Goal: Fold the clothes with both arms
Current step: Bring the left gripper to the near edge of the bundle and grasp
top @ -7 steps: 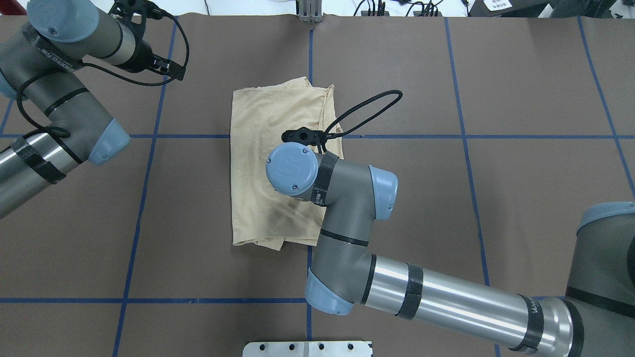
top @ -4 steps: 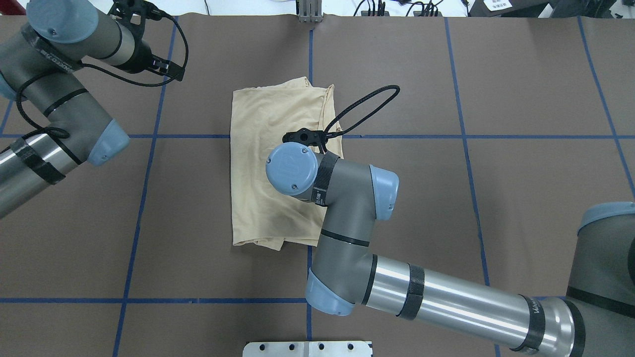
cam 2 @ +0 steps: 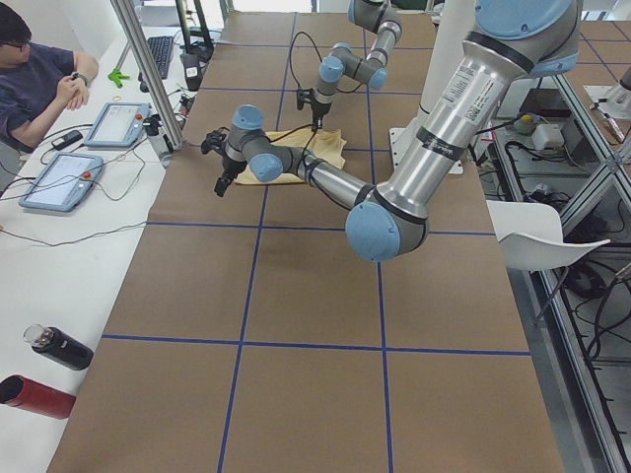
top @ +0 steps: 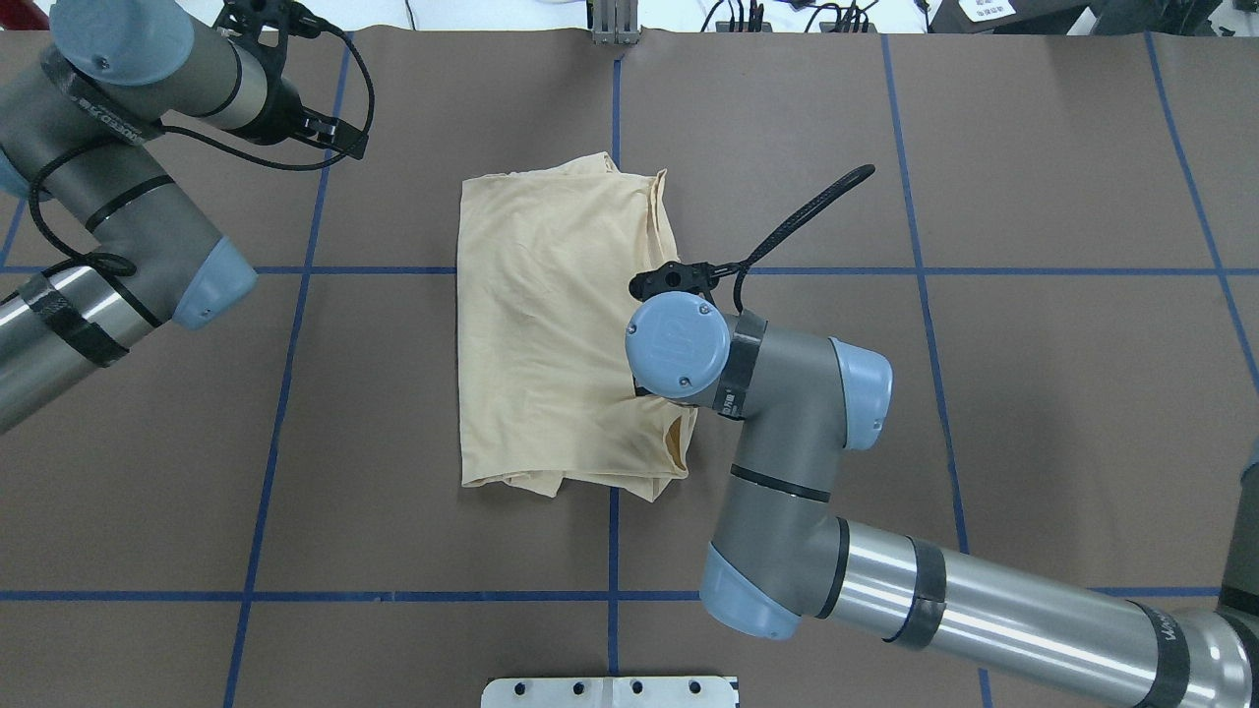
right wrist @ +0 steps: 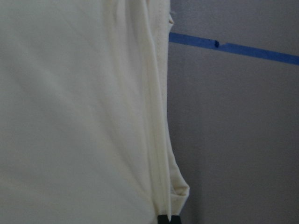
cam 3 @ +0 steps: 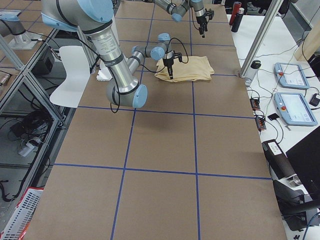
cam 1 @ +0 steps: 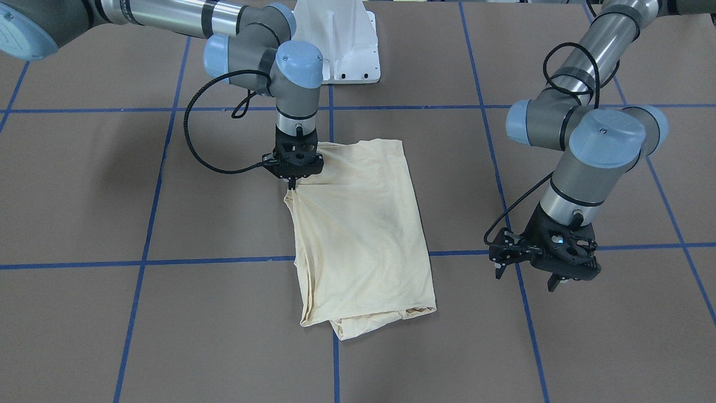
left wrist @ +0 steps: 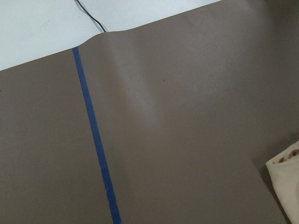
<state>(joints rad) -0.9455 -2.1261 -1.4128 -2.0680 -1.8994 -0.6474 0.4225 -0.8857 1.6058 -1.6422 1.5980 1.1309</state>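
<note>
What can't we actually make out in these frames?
Right gripper: in the overhead view its own wrist joint covers it; its wrist camera cuts it off at the bottom edge.
How many layers of the shirt it pinches: too small in the front view, blurred in the wrist view.
Left gripper: outside its wrist camera's view, too small in the side views.

A robotics lab (teach pendants (cam 3: 296, 108) beside a blue-taped table (cam 3: 160, 145)).
</note>
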